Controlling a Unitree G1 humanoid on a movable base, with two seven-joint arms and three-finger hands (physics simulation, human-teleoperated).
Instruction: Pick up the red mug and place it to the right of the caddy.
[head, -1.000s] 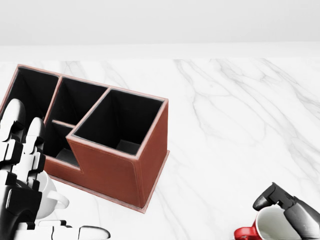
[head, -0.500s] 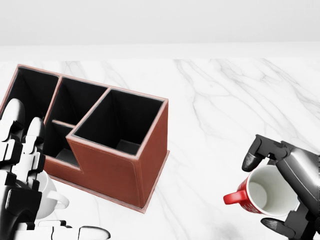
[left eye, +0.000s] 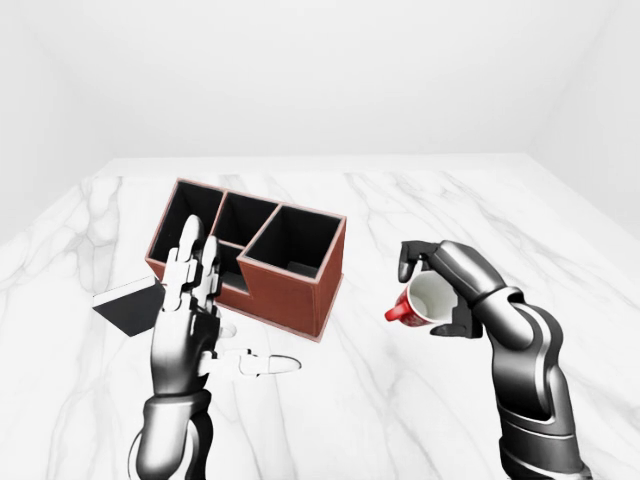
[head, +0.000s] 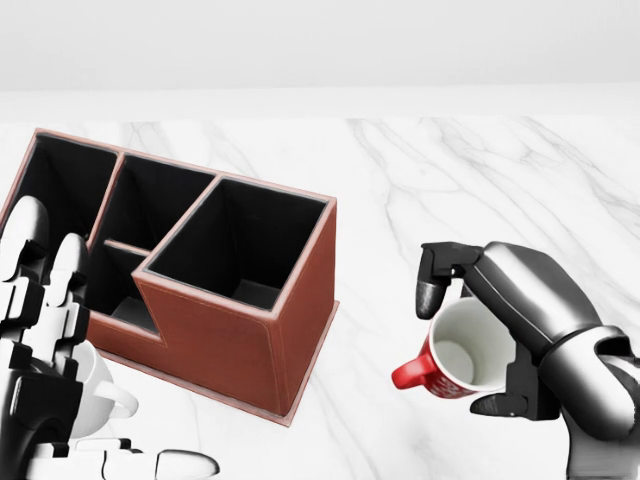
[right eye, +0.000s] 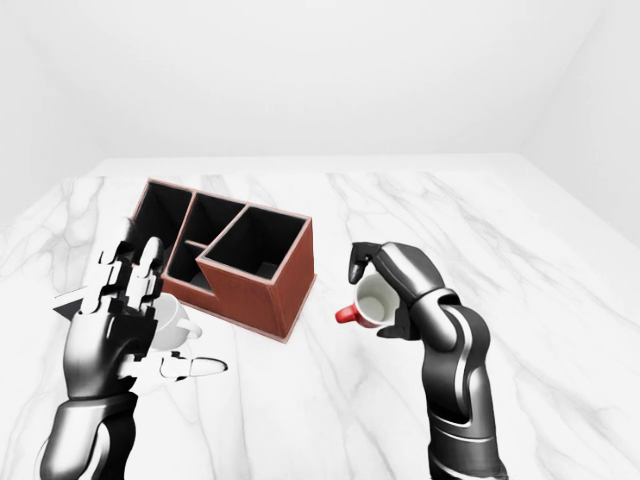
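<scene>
Left-eye view
Surface: a white marble counter with grey veins, under plain white walls.
Caddy: a brown caddy with black compartments sits left of the counter's middle, set at an angle to the counter's edges.
Red mug: the red mug is off the counter, to the right of the caddy and apart from it, tipped so its white inside faces the camera, handle to the view's left.
Right hand: the right hand has its dark fingers wrapped round the mug, one over the rim at the top, one under it.
Left hand: the left hand is raised, palm open, two fingers straight up and the thumb out toward the view's right, holding nothing.
Flat item: a dark flat board lies left of the caddy, toward the counter's left edge.

Head view
Caddy walls: the tall compartment stands nearest, the lower ones toward the view's upper left.
White mug: a white mug stands just beside the caddy's lower left corner, partly behind the left hand.
Red mug, again: held right of the caddy, above the marble.

Right-eye view
Left fingers: spread, with the white mug showing behind them.
</scene>
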